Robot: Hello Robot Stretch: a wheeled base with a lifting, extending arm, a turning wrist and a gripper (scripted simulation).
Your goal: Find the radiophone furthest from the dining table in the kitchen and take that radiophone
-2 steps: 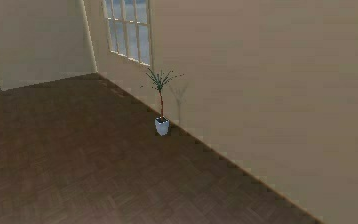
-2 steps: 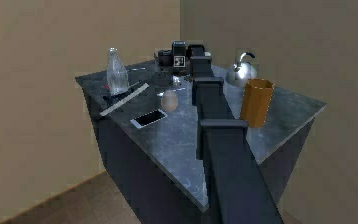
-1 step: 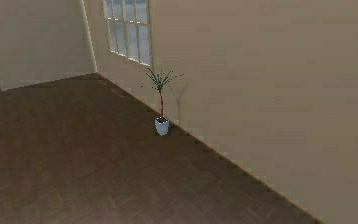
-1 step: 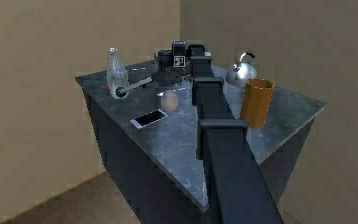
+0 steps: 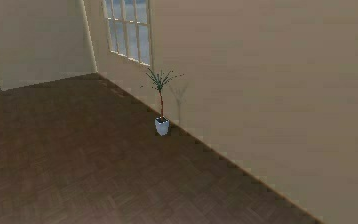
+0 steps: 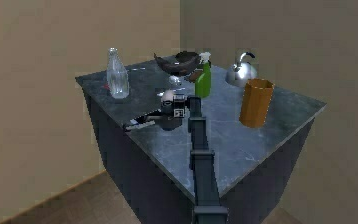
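Forward view has a potted plant (image 5: pixel 162 108) by the wall; in the arm side view the gripper (image 6: pixel 157 120) is out at the counter (image 6: pixel 287 115), its dark fingers reaching left, can't tell if anything's held.

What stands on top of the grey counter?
On the counter: a clear bottle, a dark bowl, a green bottle, a kettle and an orange cup. The arm and gripper cover part of the top; what lies under them cannot be seen.
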